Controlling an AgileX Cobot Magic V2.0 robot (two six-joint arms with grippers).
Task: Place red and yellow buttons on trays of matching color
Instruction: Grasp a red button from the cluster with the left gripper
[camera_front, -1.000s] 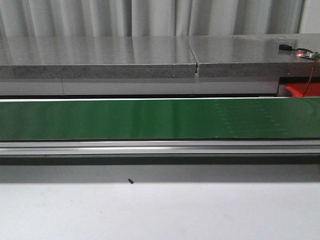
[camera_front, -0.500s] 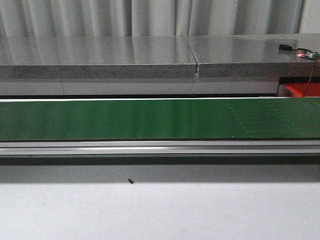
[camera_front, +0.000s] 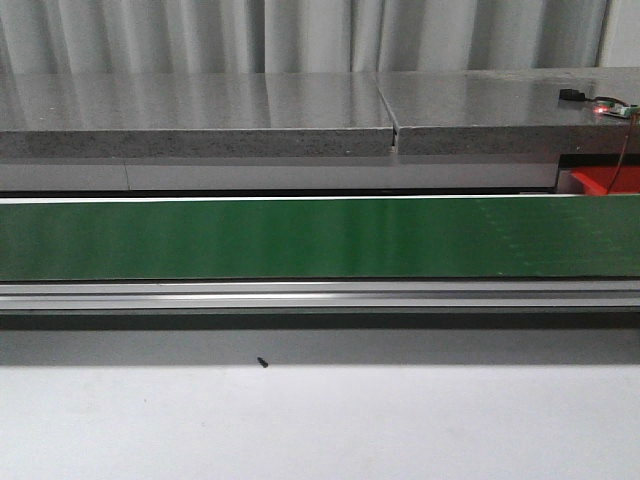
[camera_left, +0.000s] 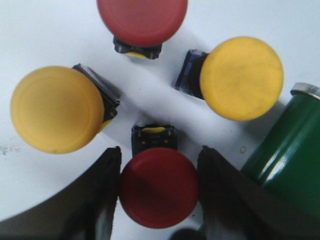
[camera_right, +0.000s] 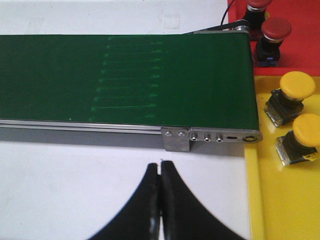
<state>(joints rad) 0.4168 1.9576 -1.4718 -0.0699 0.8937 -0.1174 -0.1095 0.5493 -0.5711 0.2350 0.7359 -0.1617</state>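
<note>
In the left wrist view several buttons lie on the white table. One red button (camera_left: 157, 187) sits between the fingers of my left gripper (camera_left: 160, 154), and both fingers press against its cap. Around it lie a second red button (camera_left: 142, 20) and two yellow buttons (camera_left: 50, 109) (camera_left: 241, 77). My right gripper (camera_right: 160, 167) is shut and empty over the white table, near the belt's end. Beside it the yellow tray (camera_right: 252, 200) holds two yellow buttons (camera_right: 297, 84) (camera_right: 307, 130). The red tray (camera_right: 305, 15) holds two red buttons (camera_right: 276, 29) (camera_right: 259, 4). Neither gripper shows in the front view.
The green conveyor belt (camera_front: 300, 238) runs across the table, and its metal end frame (camera_right: 210, 136) borders the trays. The belt's green roller end (camera_left: 287, 150) stands close beside the left gripper. A grey stone ledge (camera_front: 200, 120) lies behind the belt.
In the front view the faint pale streaks on the belt's right part have faded. Nothing else there has moved.
</note>
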